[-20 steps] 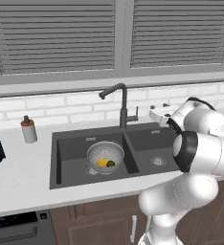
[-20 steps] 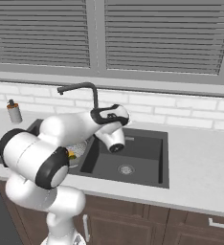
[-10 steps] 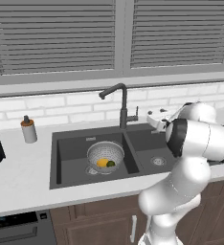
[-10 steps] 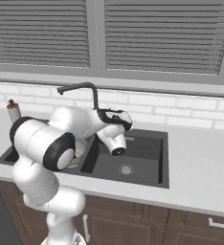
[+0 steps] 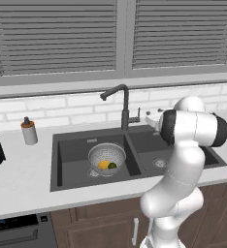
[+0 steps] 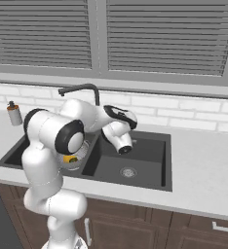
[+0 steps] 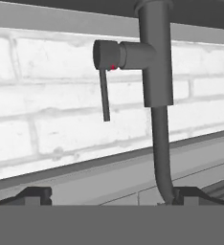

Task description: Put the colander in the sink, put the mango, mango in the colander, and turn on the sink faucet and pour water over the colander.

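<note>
While the arm has swung nearer the sink faucet (image 7: 154, 72), gripper (image 7: 109, 194) fingers wide, empty; lever (image 7: 104, 91) turn-on step begins.

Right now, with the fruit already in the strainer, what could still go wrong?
The faucet has a thin lever; the open pincer, close in front of it, might slip past or nudge it the wrong way. The spout ends above the left basin's back edge, while the colander with both mangoes sits nearer the front, so water may miss it.
</note>
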